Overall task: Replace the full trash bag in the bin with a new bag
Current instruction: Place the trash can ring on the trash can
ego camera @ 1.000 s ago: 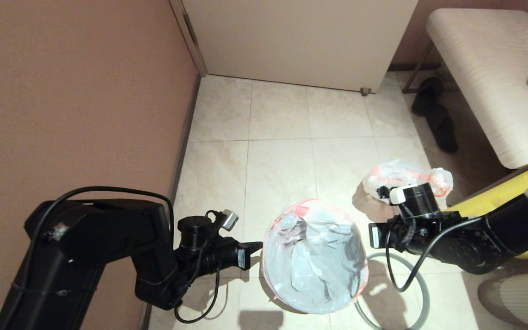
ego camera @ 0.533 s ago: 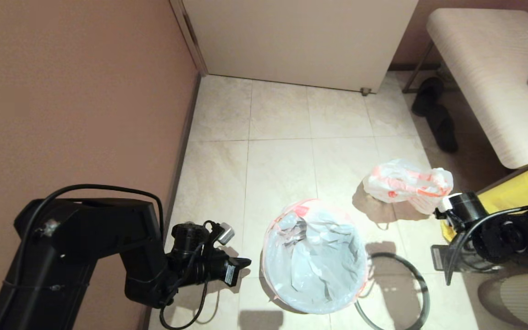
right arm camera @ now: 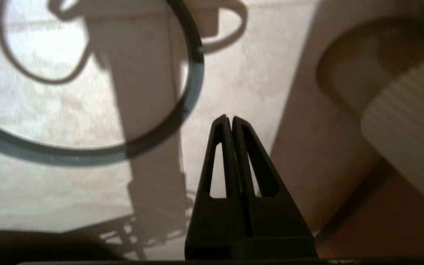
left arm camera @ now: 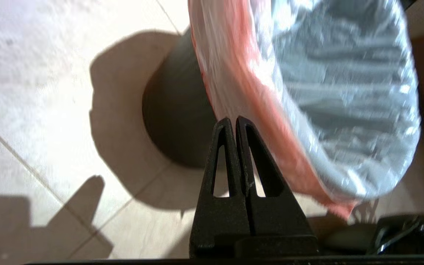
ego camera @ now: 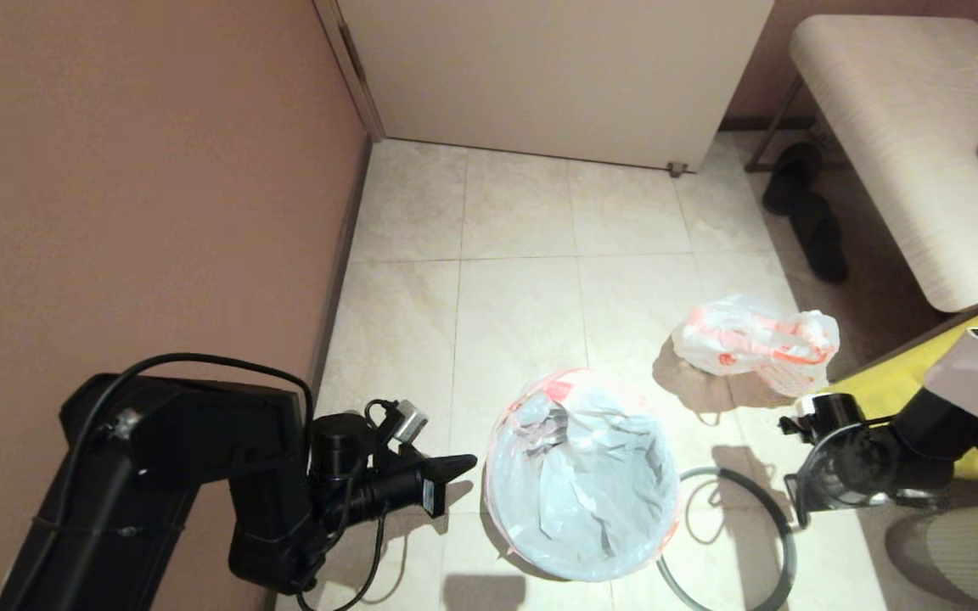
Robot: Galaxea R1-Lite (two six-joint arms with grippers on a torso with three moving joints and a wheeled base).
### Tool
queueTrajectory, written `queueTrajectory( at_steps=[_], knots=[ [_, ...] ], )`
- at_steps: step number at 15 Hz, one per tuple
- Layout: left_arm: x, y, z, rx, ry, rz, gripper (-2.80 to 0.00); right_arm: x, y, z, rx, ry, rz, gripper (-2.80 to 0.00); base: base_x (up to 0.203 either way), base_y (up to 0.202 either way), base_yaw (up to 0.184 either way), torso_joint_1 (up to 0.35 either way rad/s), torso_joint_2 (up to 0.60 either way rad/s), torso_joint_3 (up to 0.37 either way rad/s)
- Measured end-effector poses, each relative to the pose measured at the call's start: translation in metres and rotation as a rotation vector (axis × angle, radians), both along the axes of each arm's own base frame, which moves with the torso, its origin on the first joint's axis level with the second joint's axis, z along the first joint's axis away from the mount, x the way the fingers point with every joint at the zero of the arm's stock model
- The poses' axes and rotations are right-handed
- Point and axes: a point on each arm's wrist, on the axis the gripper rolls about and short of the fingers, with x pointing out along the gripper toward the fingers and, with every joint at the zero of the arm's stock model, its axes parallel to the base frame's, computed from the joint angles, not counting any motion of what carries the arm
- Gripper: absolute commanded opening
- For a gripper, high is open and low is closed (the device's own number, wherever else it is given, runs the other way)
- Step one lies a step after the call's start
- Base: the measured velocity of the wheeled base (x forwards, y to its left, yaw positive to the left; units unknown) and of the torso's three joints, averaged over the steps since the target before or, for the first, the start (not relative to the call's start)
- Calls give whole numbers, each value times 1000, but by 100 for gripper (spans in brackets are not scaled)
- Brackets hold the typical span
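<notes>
The bin (left arm camera: 175, 110) stands on the floor tiles with the new bag (ego camera: 582, 484) spread inside it. The bag's orange-pink band (left arm camera: 241, 73) is folded out over the bin's mouth. The full trash bag (ego camera: 752, 339) lies bunched on the floor, behind and to the right of the bin. The grey hoop (ego camera: 790, 552) lies flat on the floor to the right of the bin. My left gripper (ego camera: 463, 462) is shut and empty, its tips (left arm camera: 233, 119) close to the band on the bin's left side. My right gripper (ego camera: 796, 507) is shut and empty, hanging low (right arm camera: 229, 117) by the hoop's (right arm camera: 193, 84) right edge.
A brown wall runs close along the left. A white door stands at the back. A pale bench (ego camera: 905, 144) stands on the right, with black slippers (ego camera: 812, 212) beside it. A yellow bag (ego camera: 896, 382) lies behind my right arm, and a ribbed pale object (ego camera: 956, 552) in front of it.
My right arm has pulled away from the bin to the right and now hangs low by the hoop. My left gripper drew back a little, then returned toward the bin's left side.
</notes>
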Motion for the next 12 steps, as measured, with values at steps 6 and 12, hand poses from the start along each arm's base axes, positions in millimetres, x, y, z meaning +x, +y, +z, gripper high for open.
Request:
queueTrajectory(
  at_steps=[6,12],
  knots=[
    [2,-1,13,-156,119,15,-280,59,-11,-66,-22,59,90,-280,0,0,0,0,0,0],
    [2,2,21,-185,127,7,-280,45,-18,-122,-49,219,265,-280,0,0,0,0,0,0]
  ],
)
